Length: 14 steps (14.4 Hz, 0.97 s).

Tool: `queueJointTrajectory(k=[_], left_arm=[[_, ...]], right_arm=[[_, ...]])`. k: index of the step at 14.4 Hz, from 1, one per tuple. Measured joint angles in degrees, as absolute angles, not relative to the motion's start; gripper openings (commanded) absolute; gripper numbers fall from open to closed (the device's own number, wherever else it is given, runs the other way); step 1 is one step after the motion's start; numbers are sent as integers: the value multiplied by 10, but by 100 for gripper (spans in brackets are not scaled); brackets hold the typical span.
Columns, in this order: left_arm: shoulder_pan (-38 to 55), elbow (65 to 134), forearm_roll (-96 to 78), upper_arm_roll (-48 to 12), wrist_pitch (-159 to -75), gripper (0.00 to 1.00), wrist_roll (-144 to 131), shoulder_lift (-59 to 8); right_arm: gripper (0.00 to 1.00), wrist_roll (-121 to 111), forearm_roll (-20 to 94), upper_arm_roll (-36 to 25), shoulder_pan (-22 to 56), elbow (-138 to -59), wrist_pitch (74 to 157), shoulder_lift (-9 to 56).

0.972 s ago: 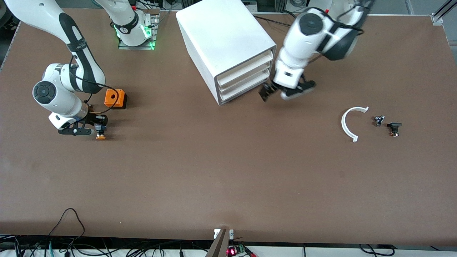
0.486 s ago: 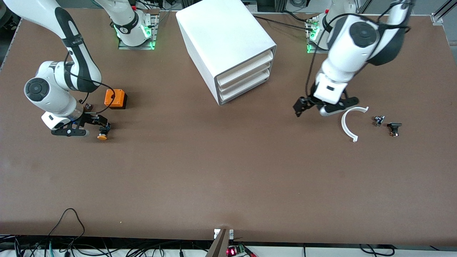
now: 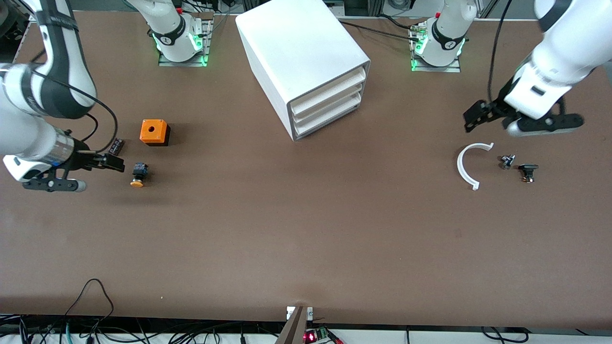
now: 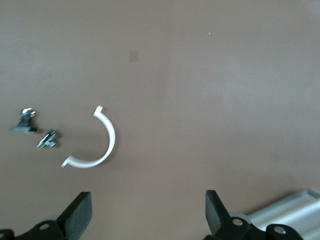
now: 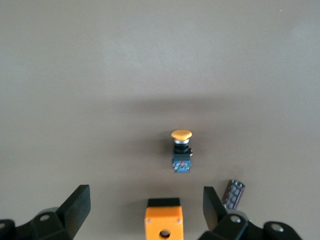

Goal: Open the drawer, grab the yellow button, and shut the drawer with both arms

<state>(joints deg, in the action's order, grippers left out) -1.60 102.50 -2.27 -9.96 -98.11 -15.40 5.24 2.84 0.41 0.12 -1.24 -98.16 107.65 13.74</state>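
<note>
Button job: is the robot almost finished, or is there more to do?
Looks almost finished. The button lies out on the table, near the orange cube, and the drawer looks shut. Nothing is in hand: the right claw is open beside the button, and the left claw is open over the white curved piece. Nothing obvious is left.

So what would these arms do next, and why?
Probably just pull back and rest; the job looks finished. The button lies on the table beside the orange cube, all three drawers of the cabinet sit flush, the top drawer included, and both the right claw and left claw are open and hold nothing.
</note>
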Motion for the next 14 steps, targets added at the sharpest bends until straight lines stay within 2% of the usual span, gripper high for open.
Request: queueJointTrajectory(k=[3,5,10,14], left_arm=[[-16,988,-22,-93,-939,100,-149,56],[-16,986,-22,-82,-938,100,-114,55],[-16,986,-22,-61,-938,100,-6,48],[-14,972,-22,-61,-931,100,-4,39]], right_arm=[[100,129,5,4,29,-894,964,138],[100,171,0,5,62,-858,920,139],[100,158,-67,-27,63,-818,895,136],[100,68,-55,-59,7,-844,884,108]])
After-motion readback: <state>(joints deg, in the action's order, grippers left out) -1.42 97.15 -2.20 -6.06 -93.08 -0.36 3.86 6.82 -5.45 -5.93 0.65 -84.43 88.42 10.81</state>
